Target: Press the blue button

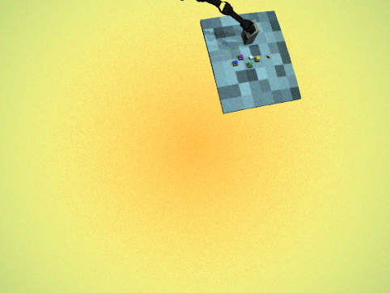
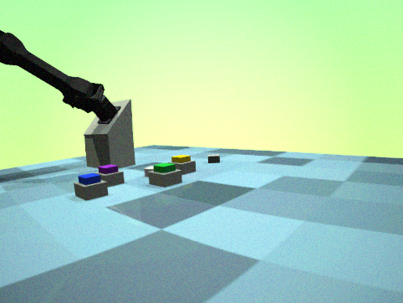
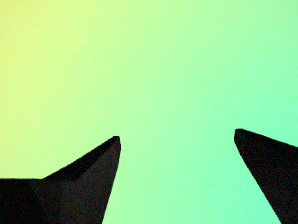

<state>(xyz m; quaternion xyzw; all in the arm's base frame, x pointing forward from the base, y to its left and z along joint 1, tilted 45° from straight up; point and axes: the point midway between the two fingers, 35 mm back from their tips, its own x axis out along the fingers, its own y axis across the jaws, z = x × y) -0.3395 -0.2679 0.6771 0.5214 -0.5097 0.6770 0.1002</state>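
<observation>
Table: checkered blue-grey tiles, flat and firm by the look; broad bare stretch nearest the exterior camera.
Blue button: near left of the cluster, on a grey base; likely a stiff, springy cap, so push straight down on its top, no grasp needed.
Neighbours: purple button just behind it; green button to the right.
Gripper: fingers spread wide, empty, past the left edge of the exterior view.

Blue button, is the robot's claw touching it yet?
Apart. The exterior view shows the blue button alone at the front of the table, while the open gripper is out of that view, past its left edge.
</observation>
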